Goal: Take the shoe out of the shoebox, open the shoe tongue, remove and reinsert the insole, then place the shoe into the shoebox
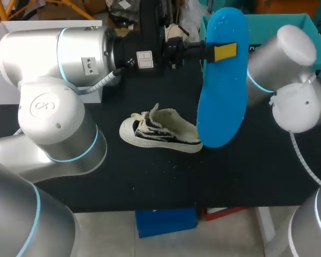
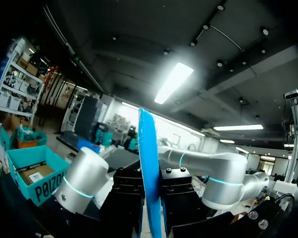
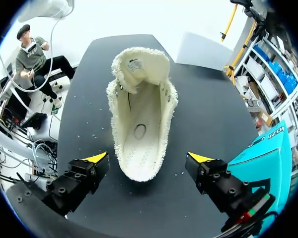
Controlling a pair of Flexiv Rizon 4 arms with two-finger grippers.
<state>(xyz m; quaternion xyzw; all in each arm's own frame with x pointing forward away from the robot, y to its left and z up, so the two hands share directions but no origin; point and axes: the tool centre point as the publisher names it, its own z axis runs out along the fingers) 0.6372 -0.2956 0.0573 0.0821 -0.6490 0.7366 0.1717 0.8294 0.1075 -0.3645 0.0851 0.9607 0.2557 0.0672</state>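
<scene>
Our left claw (image 1: 223, 52) grips the blue insole (image 1: 220, 107), raised above the black bench (image 1: 246, 171); our right claw (image 3: 148, 159) gapes wide over the fleece-lined shoe (image 3: 141, 114) lying on the bench, outside the teal shoebox (image 3: 268, 158).

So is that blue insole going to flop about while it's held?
Probably only a little: pinched by the left fingers towards one end, the insole looks almost straight, with just a slight bend edge-on. It looks thin, so likely light and easily bent if pushed.
</scene>
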